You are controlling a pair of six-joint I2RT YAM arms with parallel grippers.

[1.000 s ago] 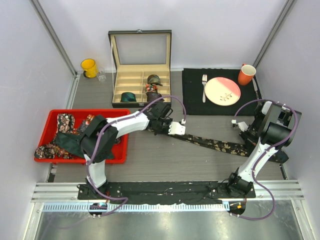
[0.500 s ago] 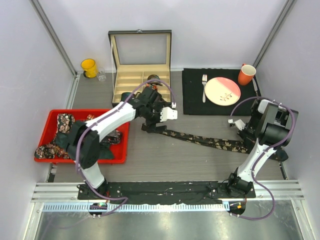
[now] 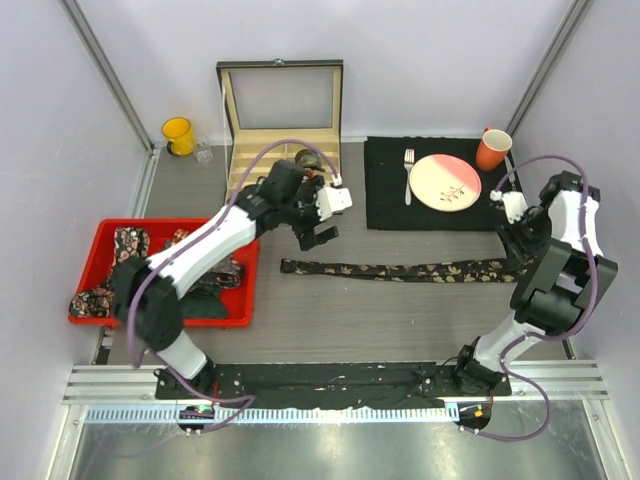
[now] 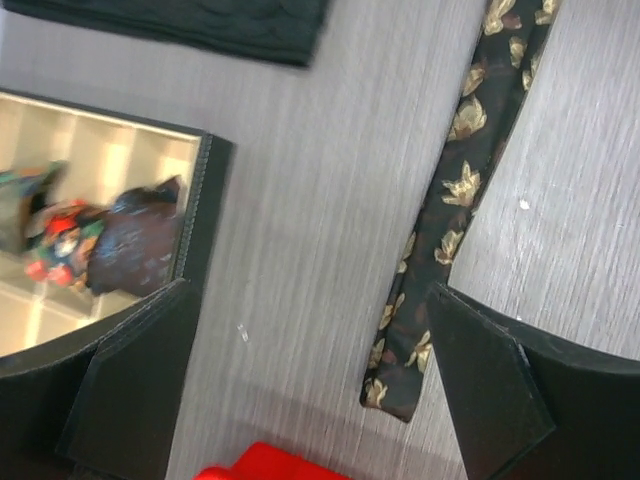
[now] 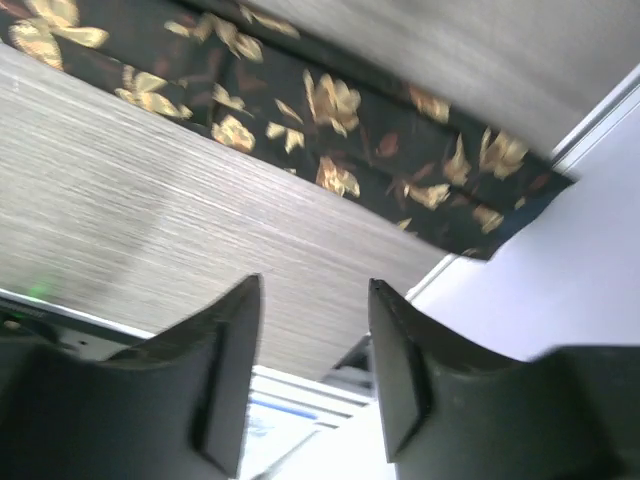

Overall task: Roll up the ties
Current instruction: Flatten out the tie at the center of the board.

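From above, one tie (image 3: 400,271) lies flat and straight across the table, its narrow end near the red tray (image 3: 100,232) and its wide end at the right wall. More ties (image 3: 128,246) are heaped in that tray. The left claw (image 3: 325,218) hangs above the front right corner of the open box (image 3: 222,140), its jaws spread wide and empty, and the arm hides part of the box's compartments. One coiled tie (image 3: 307,158) shows behind it. The right claw (image 3: 515,225) hangs over the wide end, beside the black mat (image 3: 385,210) that carries a plate (image 3: 445,182) and a fork (image 3: 408,175). An orange cup (image 3: 493,150) stands at the mat's far corner and a yellow cup (image 3: 178,135) left of the box.

The left wrist camera shows the fingers (image 4: 130,400) far apart with bare table between them. The tie's narrow end (image 4: 395,390) lies just beside the right finger. A rolled tie (image 4: 130,250) sits inside the box.

The right wrist camera shows the fingers (image 5: 230,370) parted with nothing between them. The tie's wide end (image 5: 350,120) lies beyond them against the wall.

A second ago the tie ran slanted between both claws, each closed on an end. Both have since let go and lifted away.
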